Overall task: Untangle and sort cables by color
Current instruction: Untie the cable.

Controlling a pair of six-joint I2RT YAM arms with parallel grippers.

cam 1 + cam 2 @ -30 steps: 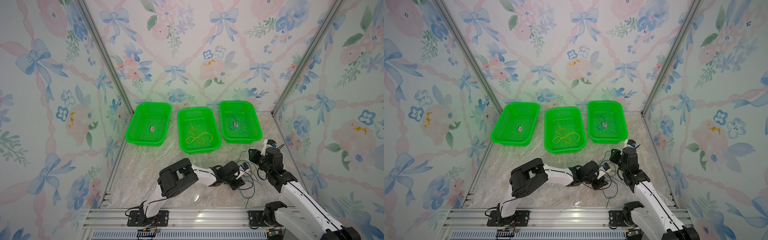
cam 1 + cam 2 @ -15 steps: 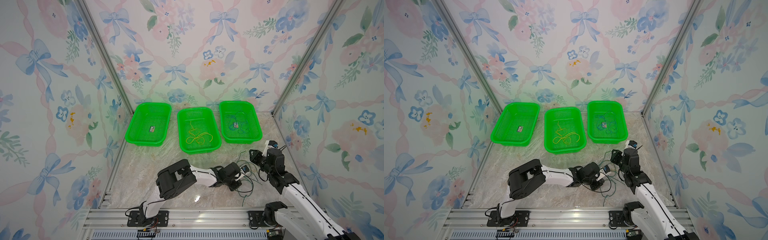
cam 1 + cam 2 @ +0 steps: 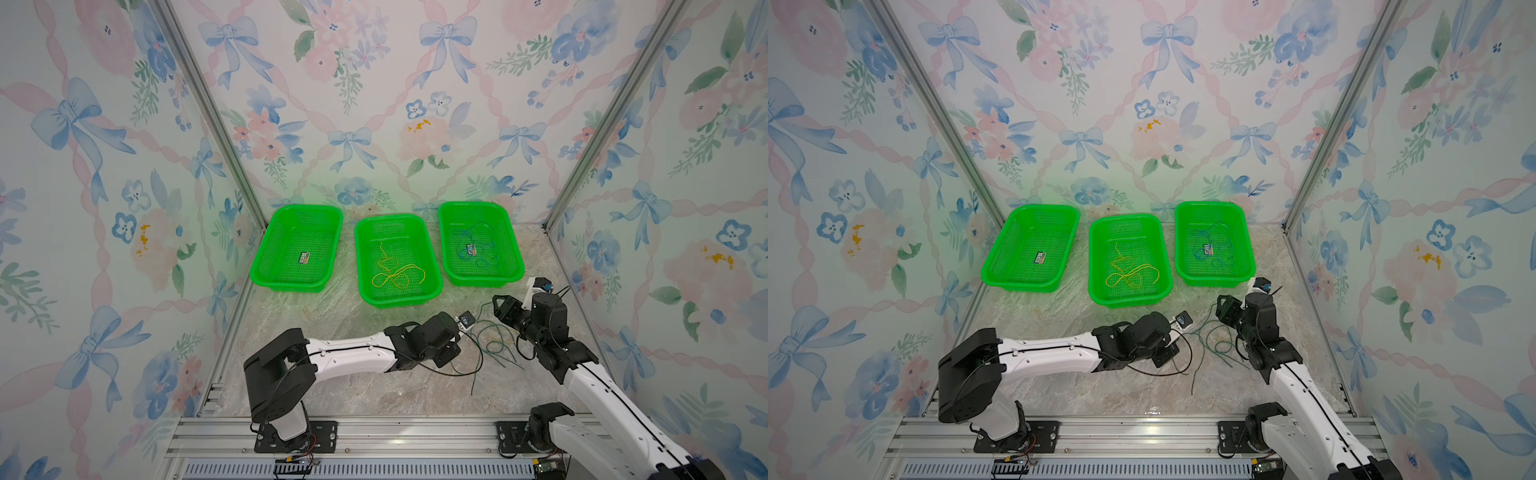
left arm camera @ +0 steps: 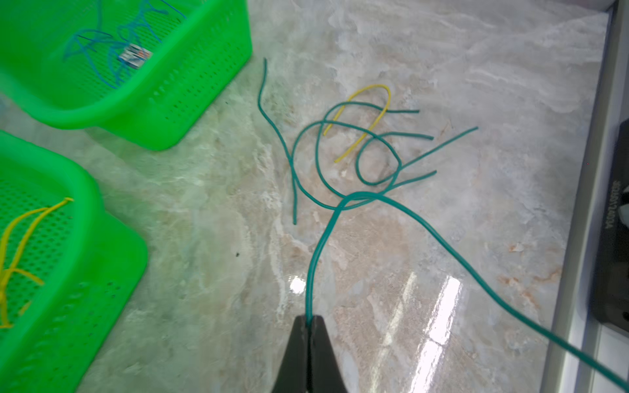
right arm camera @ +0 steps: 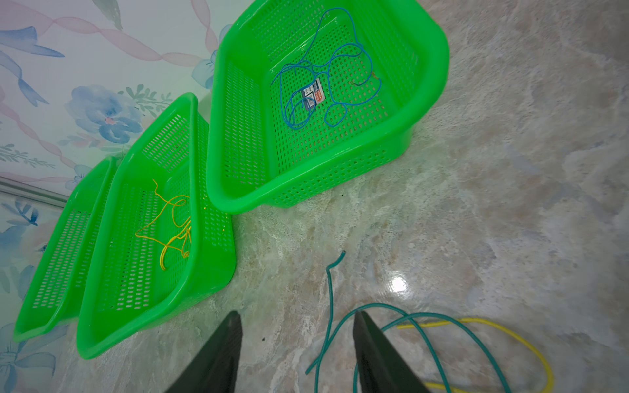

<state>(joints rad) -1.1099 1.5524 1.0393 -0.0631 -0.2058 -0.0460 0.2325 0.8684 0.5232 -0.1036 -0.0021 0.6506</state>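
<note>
Left gripper (image 4: 309, 319) pinches a thin dark-green wire (image 4: 315, 258); right gripper (image 5: 296, 316) stands spread. The wire looks light and limp, probably snag-prone: hold it near an end.

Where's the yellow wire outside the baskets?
The yellow wire lies on the table's right side among dark green wires, near the blue-wire basket, in both wrist views.

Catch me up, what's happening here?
The left end effector is shut on a dark green cable from the tangle on the table; right end effector open over that tangle, holding nothing. Yellow cables lie in the middle basket, blue cables in the basket nearest the right arm. One yellow cable lies in the tangle.
</note>
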